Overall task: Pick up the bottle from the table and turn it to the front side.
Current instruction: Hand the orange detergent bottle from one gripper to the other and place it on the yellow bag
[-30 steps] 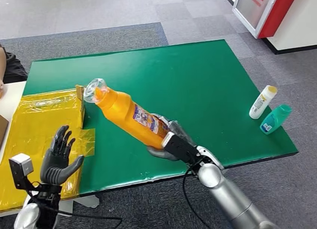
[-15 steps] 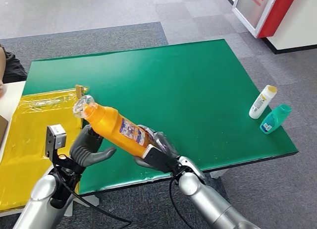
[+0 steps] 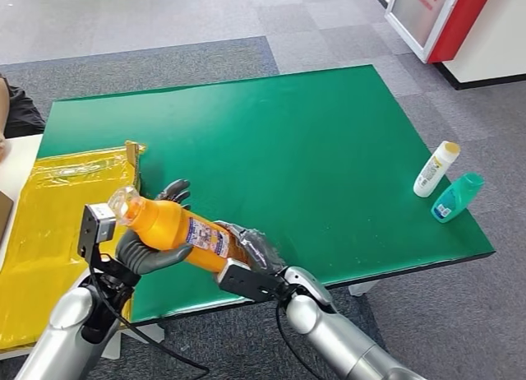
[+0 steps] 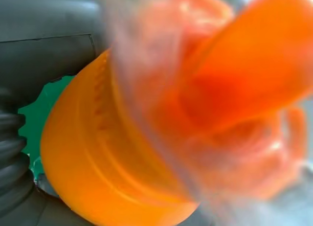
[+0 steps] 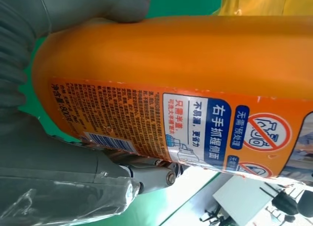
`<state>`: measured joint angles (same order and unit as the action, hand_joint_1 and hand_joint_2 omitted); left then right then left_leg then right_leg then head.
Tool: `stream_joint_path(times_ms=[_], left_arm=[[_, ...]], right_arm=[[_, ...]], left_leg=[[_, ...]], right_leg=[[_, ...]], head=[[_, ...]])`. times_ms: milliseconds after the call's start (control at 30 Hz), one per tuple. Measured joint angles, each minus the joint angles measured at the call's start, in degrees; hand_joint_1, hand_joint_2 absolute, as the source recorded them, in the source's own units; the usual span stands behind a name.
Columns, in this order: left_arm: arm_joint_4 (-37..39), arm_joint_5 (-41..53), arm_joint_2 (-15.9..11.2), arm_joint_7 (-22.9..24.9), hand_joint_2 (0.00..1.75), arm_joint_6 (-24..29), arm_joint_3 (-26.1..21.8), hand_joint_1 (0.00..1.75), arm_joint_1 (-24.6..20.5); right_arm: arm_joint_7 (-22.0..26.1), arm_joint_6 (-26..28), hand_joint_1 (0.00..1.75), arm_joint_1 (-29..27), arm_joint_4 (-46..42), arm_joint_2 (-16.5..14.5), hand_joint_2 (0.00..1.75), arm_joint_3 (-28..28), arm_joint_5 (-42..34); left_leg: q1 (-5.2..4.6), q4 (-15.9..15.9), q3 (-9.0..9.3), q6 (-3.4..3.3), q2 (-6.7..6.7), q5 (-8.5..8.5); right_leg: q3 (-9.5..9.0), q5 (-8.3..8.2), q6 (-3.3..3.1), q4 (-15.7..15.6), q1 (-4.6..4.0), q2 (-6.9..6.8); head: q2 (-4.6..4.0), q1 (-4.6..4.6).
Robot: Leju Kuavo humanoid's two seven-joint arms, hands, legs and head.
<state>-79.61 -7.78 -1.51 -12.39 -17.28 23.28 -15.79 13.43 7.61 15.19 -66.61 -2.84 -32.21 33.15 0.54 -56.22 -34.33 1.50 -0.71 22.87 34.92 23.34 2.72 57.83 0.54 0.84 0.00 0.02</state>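
Observation:
An orange bottle [image 3: 180, 228] with a clear cap and a blue-and-white label hangs tilted above the near left edge of the green table [image 3: 310, 133], cap toward my left. My right hand [image 3: 251, 257] grips its base end; the label's back text faces the right wrist camera on the bottle [image 5: 184, 64], with the right hand [image 5: 55, 177] wrapped beneath. My left hand [image 3: 149, 252] takes the bottle near its shoulder, thumb underneath and fingers [image 3: 175, 189] behind it. The left wrist view has the bottle [image 4: 110, 162] blurred, pressed close to the left hand [image 4: 44, 40].
Cardboard wrapped in yellow tape covers the table's left end. A white bottle [image 3: 436, 169] and a teal bottle [image 3: 457, 197] stand near the right edge. A person's arm [image 3: 12, 108] is at the far left. A red-and-white cabinet [image 3: 434, 18] stands at back right.
My right hand carried the bottle left and lower. My left hand rose from beside the yellow cardboard and is now open around the bottle's upper part.

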Motion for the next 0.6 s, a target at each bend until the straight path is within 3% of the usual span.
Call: stream_joint_path(times_ms=[67,200,233,567,600], left_arm=[[0.0,0.0,0.0,0.0,1.75,0.4,0.0,0.1,0.0],[0.2,0.1,0.2,0.0,1.75,1.0,0.0,1.65,0.0],[0.2,0.2,0.3,0.1,1.75,1.2,0.1,1.75,0.0],[0.4,1.0,0.7,-1.3,1.75,1.0,0.9,1.75,-0.1],[0.4,1.0,0.7,-1.5,1.75,1.0,0.9,1.75,-0.1]], right_arm=[[0.0,0.0,1.75,0.0,0.1,0.0,1.75,-0.3,0.1],[0.0,0.0,1.75,0.0,0.1,-0.1,1.75,-0.6,0.2],[-0.1,0.0,1.75,0.0,0.1,-0.1,1.75,-0.6,0.2],[-0.4,0.4,1.75,0.0,0.1,-0.1,1.75,-1.0,0.6],[-0.4,0.4,1.34,0.0,0.1,-0.1,1.75,-1.1,0.6]], left_leg=[[0.0,0.0,0.0,0.0,0.0,0.0],[0.0,0.0,0.0,0.0,0.01,0.0],[0.0,0.0,0.0,0.0,0.01,0.0],[0.0,0.0,0.0,0.0,0.01,0.0],[0.0,0.0,0.0,0.0,0.01,0.0]], right_leg=[[0.0,0.0,0.0,0.0,0.0,0.0],[0.01,0.0,0.0,0.0,0.0,0.01],[0.01,0.0,0.0,0.0,0.0,0.01],[0.01,0.0,0.0,0.0,0.0,0.01],[0.01,0.0,0.0,0.0,0.0,0.01]], head=[[0.0,-0.01],[0.0,-0.01],[0.0,0.0],[0.0,0.0],[0.0,0.0]])
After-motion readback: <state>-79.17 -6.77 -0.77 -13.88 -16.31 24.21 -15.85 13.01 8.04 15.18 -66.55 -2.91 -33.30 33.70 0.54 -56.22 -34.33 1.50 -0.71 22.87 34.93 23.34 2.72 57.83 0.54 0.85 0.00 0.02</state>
